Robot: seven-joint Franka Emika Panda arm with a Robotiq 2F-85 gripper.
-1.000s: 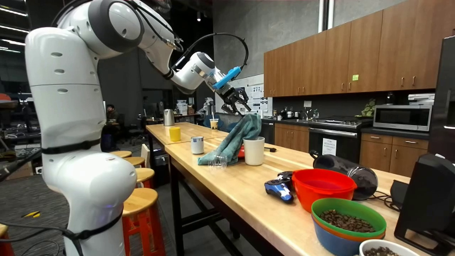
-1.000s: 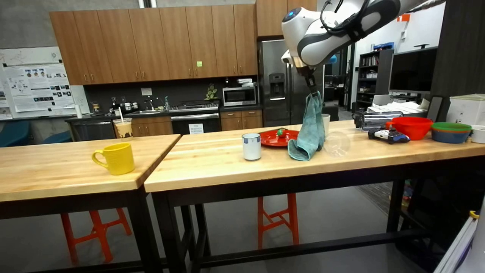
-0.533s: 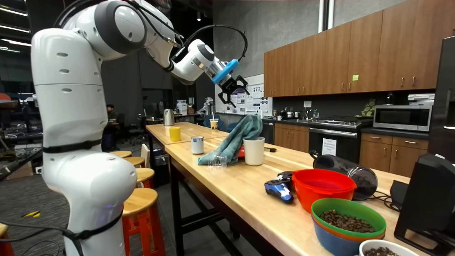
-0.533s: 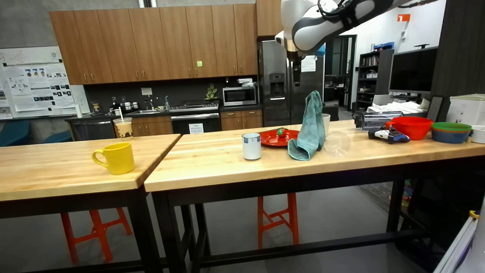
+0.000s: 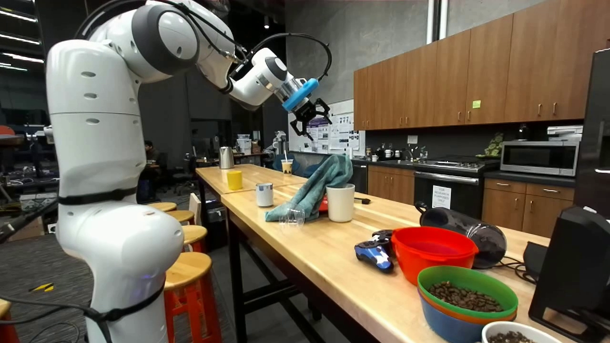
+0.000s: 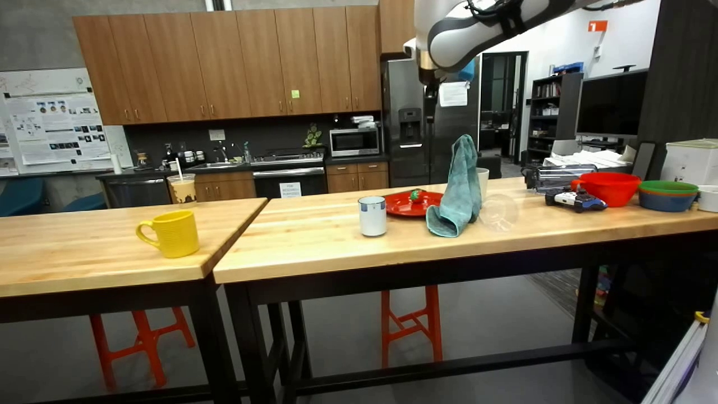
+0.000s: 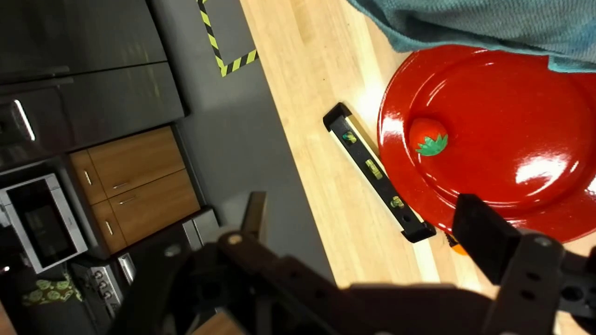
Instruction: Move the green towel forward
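The green towel [image 5: 317, 183] stands in a tall peak on the table in both exterior views, its lower end spread on the wood beside a white container. Its top [image 6: 465, 148] is free of the fingers. In the wrist view the towel [image 7: 503, 25] covers part of a red plate at the upper right. My gripper [image 5: 320, 131] hangs in the air above the towel and apart from it. Wide apart in the wrist view, the fingers of the gripper [image 7: 365, 209] have nothing between them.
The red plate [image 7: 503, 116] holds a toy strawberry [image 7: 428, 135]; a black level [image 7: 377, 172] lies along its rim. Around the towel stand the white container [image 5: 340, 203], a clear cup [image 6: 499, 213] and a white mug [image 6: 372, 216]. A red bowl [image 5: 433, 252] sits farther along.
The fingers, a second ago at the towel's peak, have spread and come off it. My gripper has risen and drawn away from the towel, which stays standing in place.
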